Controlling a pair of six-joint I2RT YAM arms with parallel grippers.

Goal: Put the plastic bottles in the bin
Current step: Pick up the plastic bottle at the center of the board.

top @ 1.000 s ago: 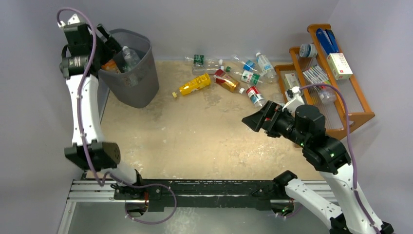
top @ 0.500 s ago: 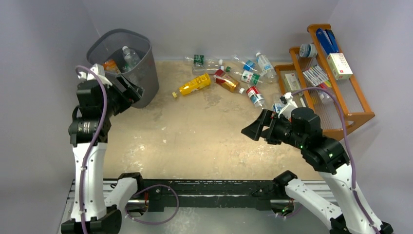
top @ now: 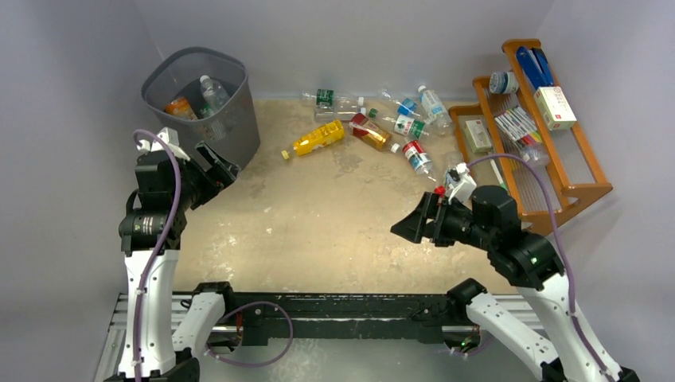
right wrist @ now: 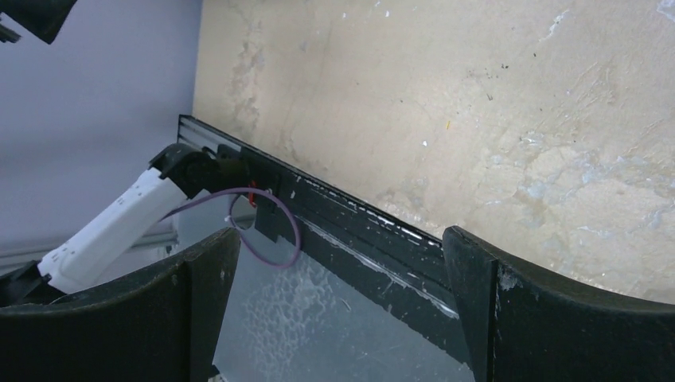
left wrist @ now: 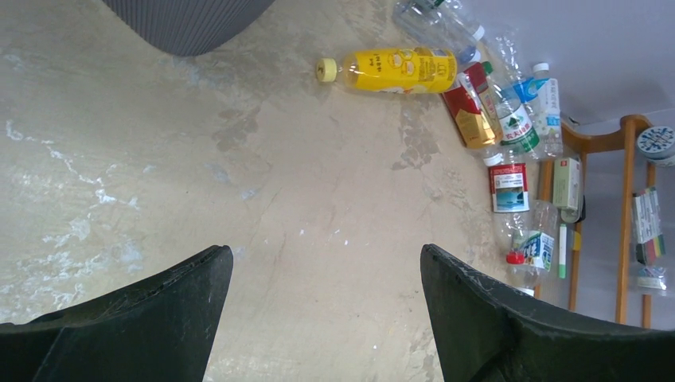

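Note:
The dark grey bin [top: 231,119] stands at the back left with a clear bottle [top: 212,93] and an orange bottle [top: 180,107] inside. Several plastic bottles lie along the back wall: a yellow one [top: 318,138] [left wrist: 396,70], a red-labelled one [top: 370,131], green- and blue-labelled clear ones [top: 410,126]. A red-capped bottle [top: 446,185] lies beside the right arm. My left gripper [top: 220,172] [left wrist: 326,263] is open and empty, just in front of the bin. My right gripper [top: 404,224] [right wrist: 341,243] is open and empty over the table's middle right, facing the near rail.
An orange wooden rack [top: 557,151] with boxes and pens stands at the right, also in the left wrist view [left wrist: 625,207]. The black mounting rail [top: 334,306] runs along the near edge. The bin's base [left wrist: 187,20] shows at the top of the left wrist view.
My left arm has drawn back from over the bin and come down in front of it. My right gripper has moved a little nearer.

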